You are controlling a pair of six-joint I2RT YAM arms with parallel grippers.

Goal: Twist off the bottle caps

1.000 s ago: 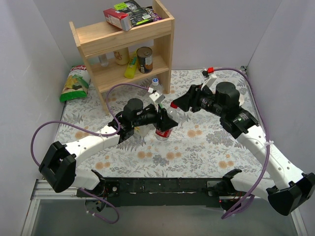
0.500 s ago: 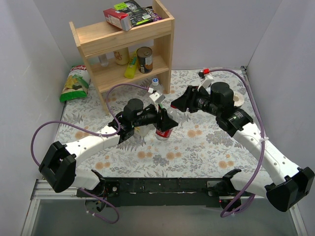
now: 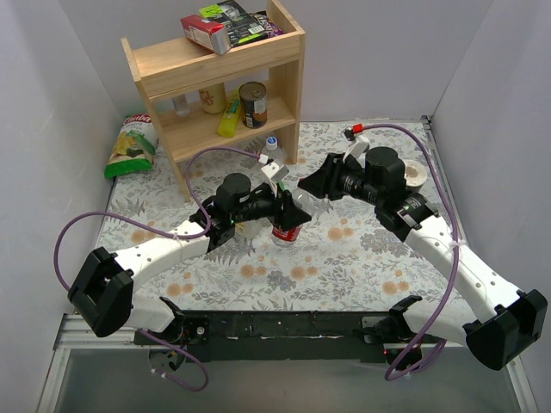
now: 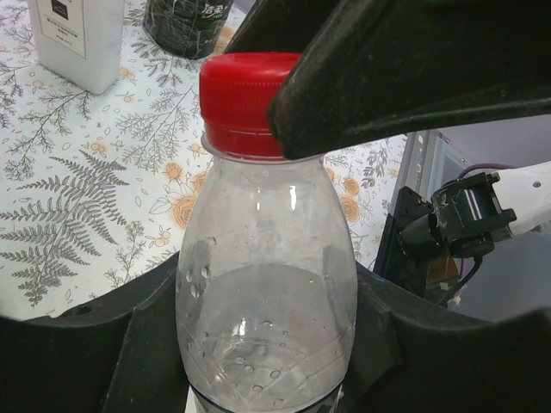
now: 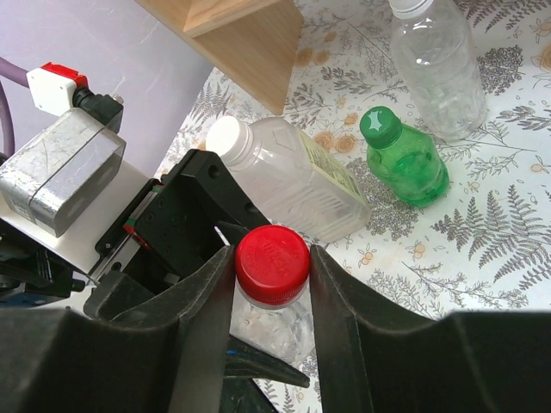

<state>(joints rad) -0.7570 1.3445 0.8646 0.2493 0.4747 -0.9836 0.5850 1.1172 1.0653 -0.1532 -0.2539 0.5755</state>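
My left gripper (image 3: pixel 284 211) (image 4: pixel 267 344) is shut on the small clear red-labelled bottle (image 3: pixel 286 231) (image 4: pixel 263 284) and holds it upright above the table. Its red cap (image 5: pixel 273 255) (image 4: pixel 245 103) sits between the fingers of my right gripper (image 3: pixel 303 182) (image 5: pixel 273 267), which press on both of its sides from above. In the right wrist view the small green bottle (image 5: pixel 405 163) with its green cap (image 5: pixel 379 125), the slim clear bottle (image 5: pixel 288 176) with its white cap (image 5: pixel 228 136), and the large clear bottle (image 5: pixel 435 60) stand behind. A blue cap (image 3: pixel 271 140) shows beside the shelf.
A wooden shelf (image 3: pixel 215 77) with cans and boxes stands at the back left, with a green snack bag (image 3: pixel 131 146) to its left. A tape roll (image 3: pixel 416 172) lies at the back right. An opaque white bottle (image 4: pixel 73 39) and a dark can (image 4: pixel 185 26) stand behind the held bottle.
My right gripper has moved left and down onto the red cap. My left gripper and the bottle in it have stayed put.
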